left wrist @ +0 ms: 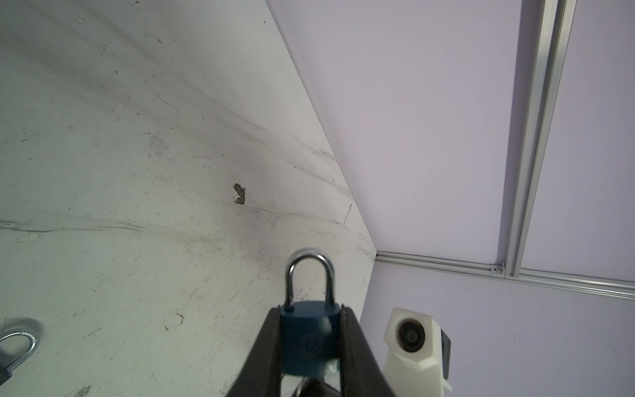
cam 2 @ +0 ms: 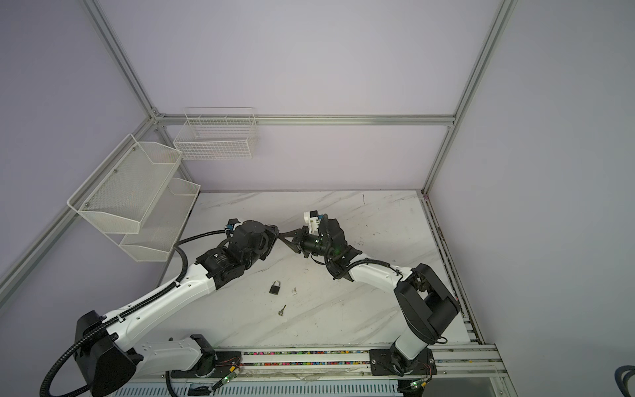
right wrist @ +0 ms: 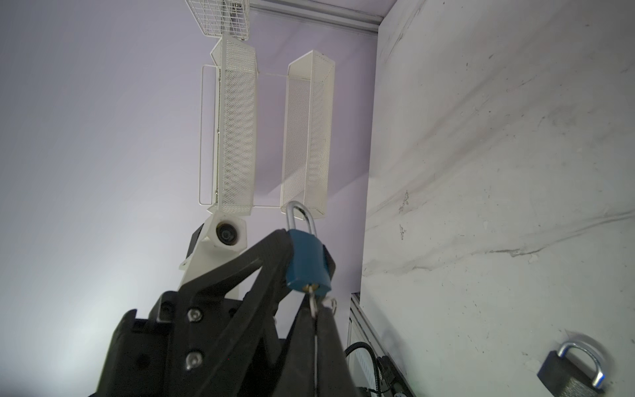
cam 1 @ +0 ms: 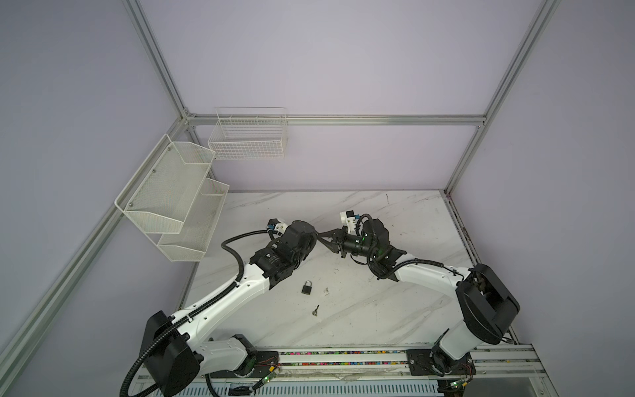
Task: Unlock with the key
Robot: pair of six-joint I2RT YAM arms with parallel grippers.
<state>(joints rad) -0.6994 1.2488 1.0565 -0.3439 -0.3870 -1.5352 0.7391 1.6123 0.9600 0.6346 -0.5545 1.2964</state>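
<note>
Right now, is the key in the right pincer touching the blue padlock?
Touching. The right wrist view shows the key, pinched in the right pincer, with its tip inside the keyhole of the blue padlock.

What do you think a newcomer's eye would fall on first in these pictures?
The two arms meet in mid-air above the table: the left gripper clamps a blue padlock, shackle closed, while the right gripper holds a key pushed into its keyhole end. Next, a black padlock and a loose key lie apart on the marble, nearer the arm bases.
</note>
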